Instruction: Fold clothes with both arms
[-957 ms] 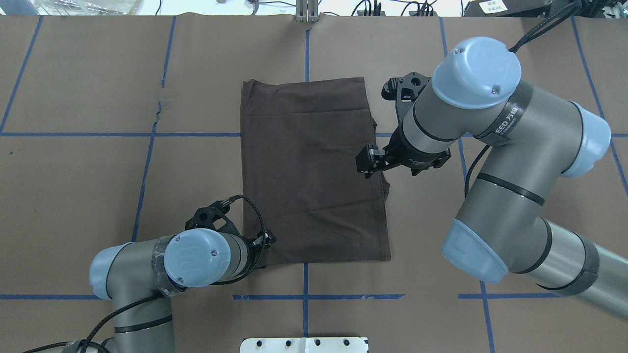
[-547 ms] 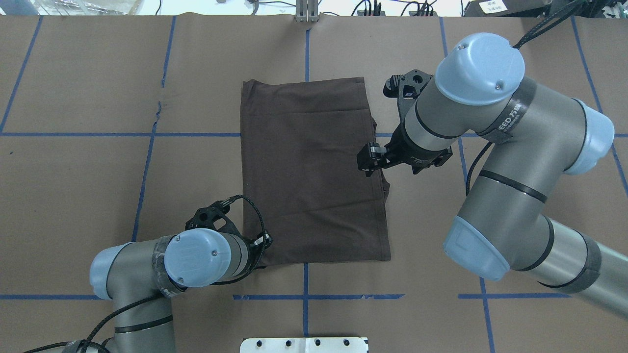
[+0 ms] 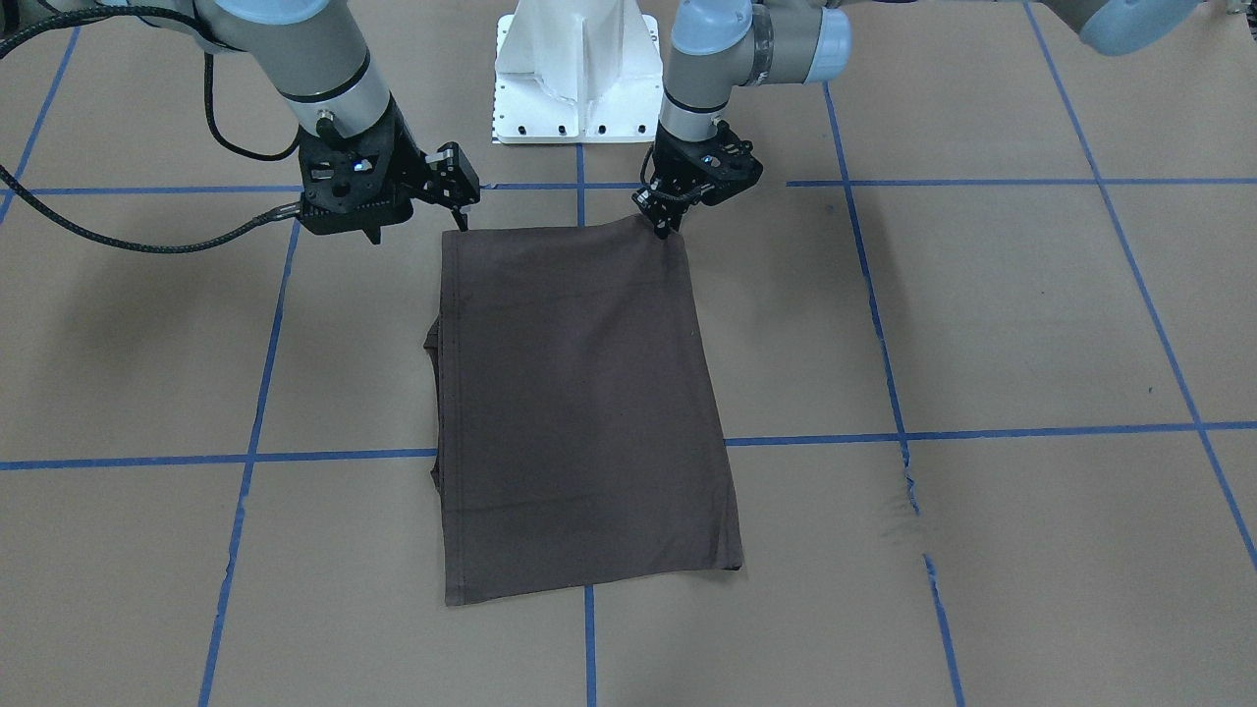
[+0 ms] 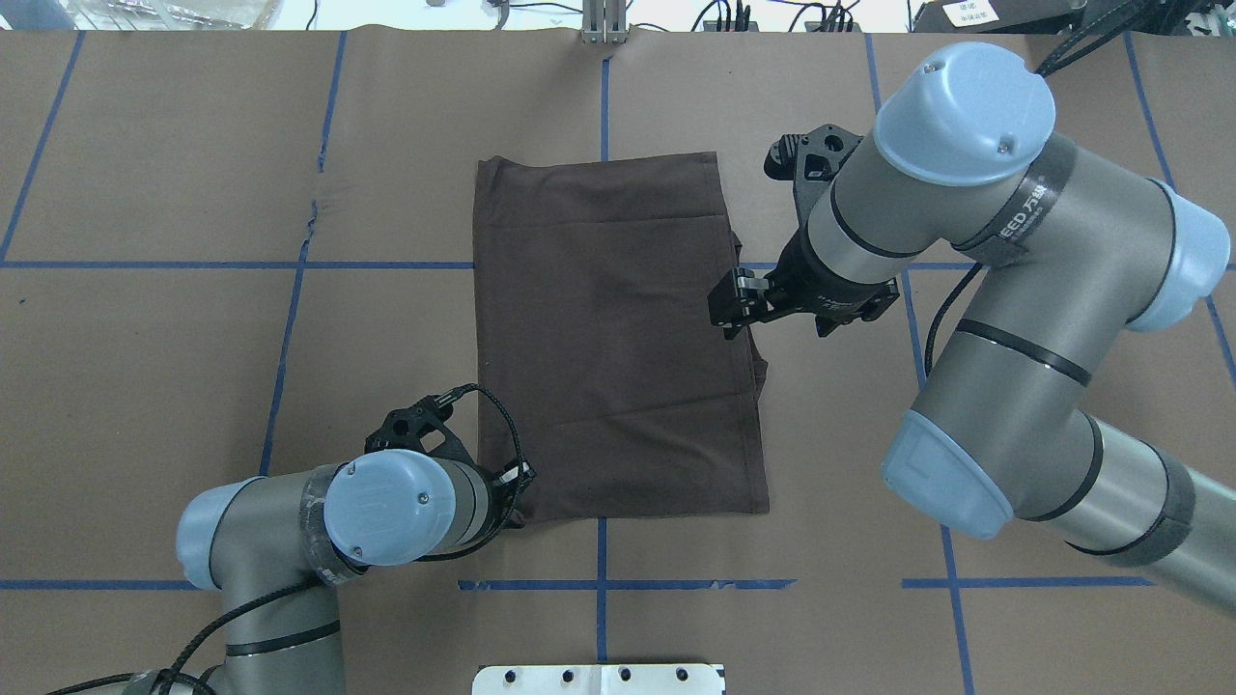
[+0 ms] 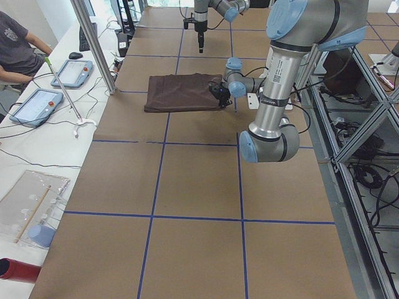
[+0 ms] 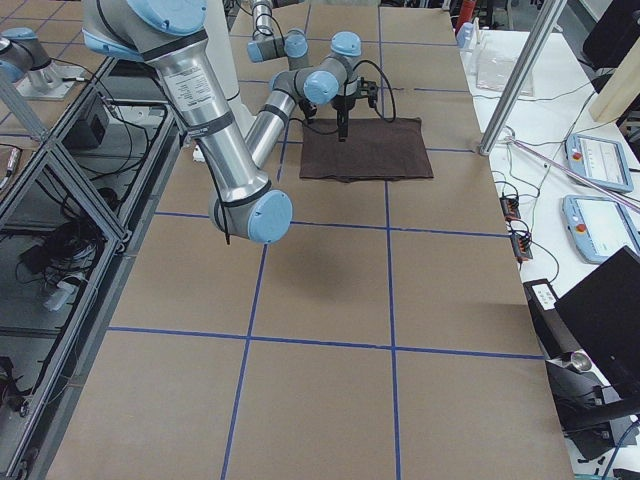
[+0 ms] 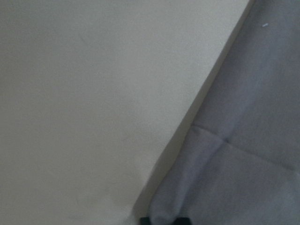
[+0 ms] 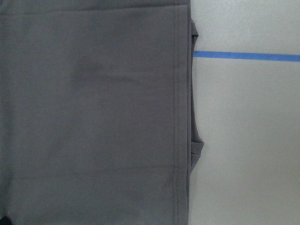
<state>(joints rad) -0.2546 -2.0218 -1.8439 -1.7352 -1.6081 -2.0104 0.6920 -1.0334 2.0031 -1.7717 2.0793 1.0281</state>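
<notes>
Nearest the robot, the left black two-finger gripper was closing on a corner of the dark grey-brown knit T-shirt, folded flat on the brown paper-covered table. Farther out, the right black gripper hung over its right edge; it was open and empty.

I read this as a robotics lab. My work surface is papered brown and gridded with blue tape. An aluminium post rises at its far edge, and what look like teach pendants lie on a white bench beyond.
</notes>
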